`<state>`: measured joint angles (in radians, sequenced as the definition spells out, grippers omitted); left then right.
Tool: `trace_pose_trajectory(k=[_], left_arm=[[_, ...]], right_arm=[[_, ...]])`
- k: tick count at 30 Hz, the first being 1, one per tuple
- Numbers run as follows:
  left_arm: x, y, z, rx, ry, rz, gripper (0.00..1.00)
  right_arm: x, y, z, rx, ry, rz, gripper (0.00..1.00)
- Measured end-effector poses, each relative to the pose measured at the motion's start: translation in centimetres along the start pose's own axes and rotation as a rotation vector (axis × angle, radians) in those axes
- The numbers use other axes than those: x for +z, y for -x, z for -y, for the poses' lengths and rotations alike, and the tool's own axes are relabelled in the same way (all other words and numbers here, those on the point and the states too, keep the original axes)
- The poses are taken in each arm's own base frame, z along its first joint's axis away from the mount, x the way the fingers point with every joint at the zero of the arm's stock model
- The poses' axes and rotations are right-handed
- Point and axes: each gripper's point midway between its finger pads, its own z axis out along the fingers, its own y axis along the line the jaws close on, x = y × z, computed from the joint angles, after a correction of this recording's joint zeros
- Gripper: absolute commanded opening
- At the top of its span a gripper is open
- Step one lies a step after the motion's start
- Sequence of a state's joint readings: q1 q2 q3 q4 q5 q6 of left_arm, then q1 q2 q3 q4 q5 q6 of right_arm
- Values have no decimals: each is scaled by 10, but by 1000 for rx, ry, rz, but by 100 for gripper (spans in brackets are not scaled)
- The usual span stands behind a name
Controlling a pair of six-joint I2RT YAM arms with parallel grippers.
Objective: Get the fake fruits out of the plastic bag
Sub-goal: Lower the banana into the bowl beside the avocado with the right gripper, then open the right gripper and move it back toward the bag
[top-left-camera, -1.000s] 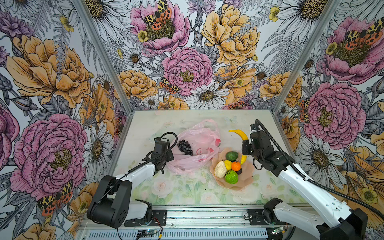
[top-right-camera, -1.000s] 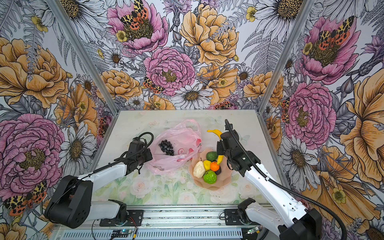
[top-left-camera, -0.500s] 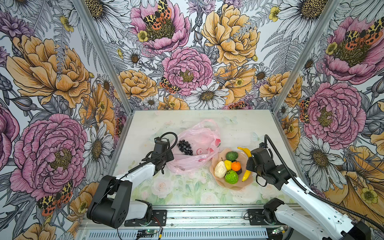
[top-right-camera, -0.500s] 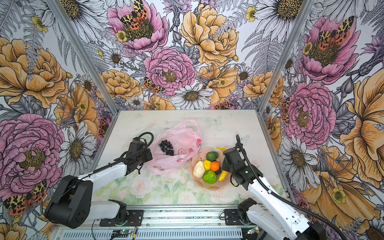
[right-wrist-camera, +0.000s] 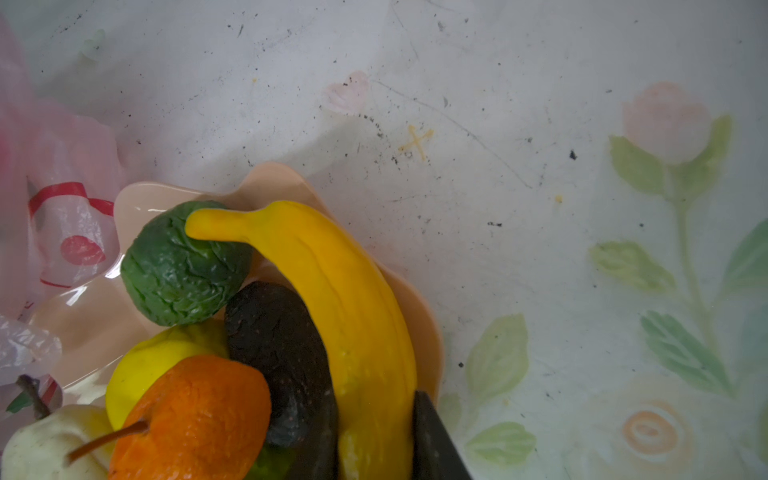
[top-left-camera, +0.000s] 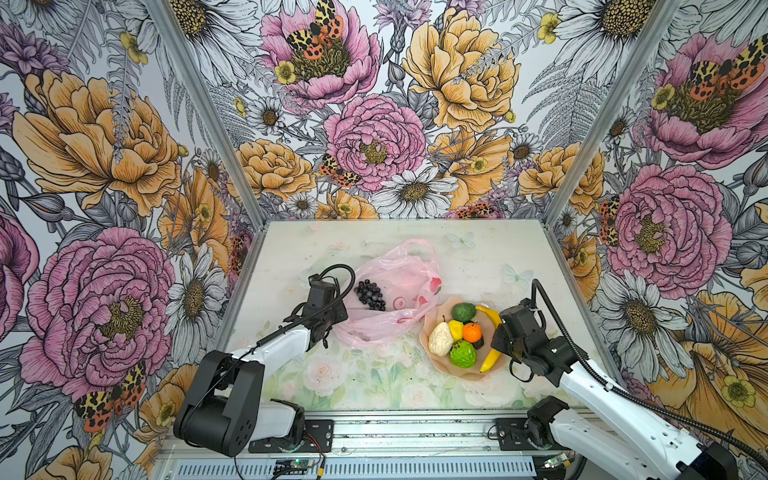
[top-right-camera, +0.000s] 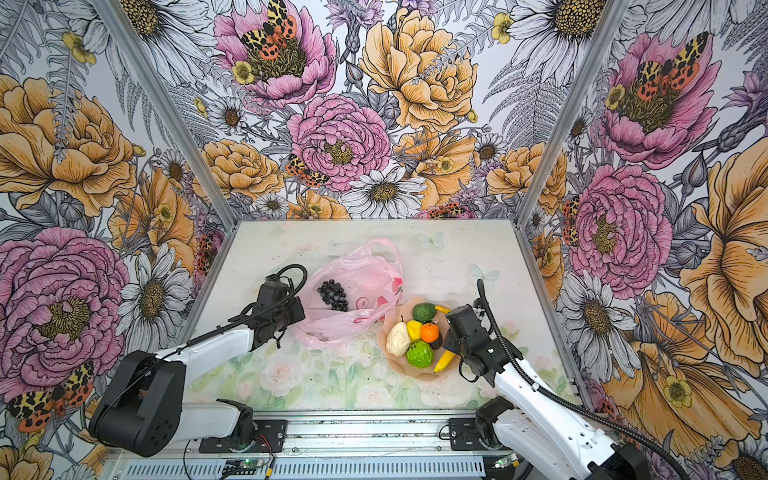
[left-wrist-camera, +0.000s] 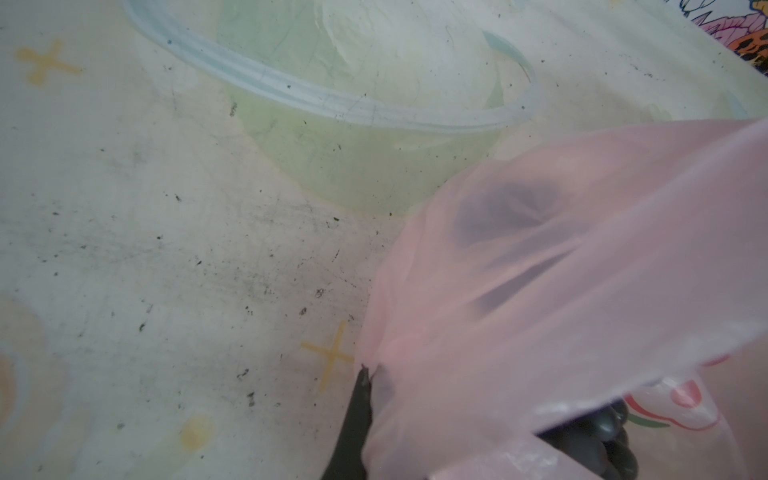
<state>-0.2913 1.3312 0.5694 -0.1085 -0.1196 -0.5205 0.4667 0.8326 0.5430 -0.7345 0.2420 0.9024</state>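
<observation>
left gripper [left-wrist-camera: 365,376]: fingers together, pinched on the edge of the plastic bag [top-left-camera: 395,286]. One dark finger [left-wrist-camera: 353,419] shows in the left wrist view with pink film bunched at its tip; the other finger is hidden behind the film.
right gripper [right-wrist-camera: 376,419]: fingers clamped on the banana [right-wrist-camera: 332,291], one on each side of its lower end in the right wrist view.
plastic bag: pink, crumpled, red printed marks. It lies on the table [top-left-camera: 478,257] at the centre of both top views, just left of the dish [top-left-camera: 457,374], with film touching the dish's left rim. The loop handles are at its upper end.
grape bunch [top-left-camera: 370,295]: sits in the bag's left part, just right of the left gripper in both top views.
banana: lies along the right edge of the dish, stem end against the dark green fruit [right-wrist-camera: 183,266].
dish: peach, scalloped, lower right of centre in both top views.
dish contents: pear [top-left-camera: 440,338] at left, lemon [top-left-camera: 456,329], orange [top-left-camera: 472,332], bumpy green fruit [top-left-camera: 463,353] at the bottom, blackish fruit [right-wrist-camera: 278,353] between orange and banana. All are packed together and touching.
table: pale floral print, scuffed with dark specks.
</observation>
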Motion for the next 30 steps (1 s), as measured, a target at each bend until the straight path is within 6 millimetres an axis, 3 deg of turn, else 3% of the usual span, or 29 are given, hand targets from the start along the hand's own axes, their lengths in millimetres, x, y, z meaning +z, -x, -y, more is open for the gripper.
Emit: trace_pose_trajectory(k=[11, 30], left_arm=[[0, 0, 0, 0, 1, 0, 0], [0, 0, 0, -1, 1, 0, 0]], right_arm=[[7, -5, -7, 25, 25, -29, 41], [8, -1, -7, -6, 21, -11, 43]])
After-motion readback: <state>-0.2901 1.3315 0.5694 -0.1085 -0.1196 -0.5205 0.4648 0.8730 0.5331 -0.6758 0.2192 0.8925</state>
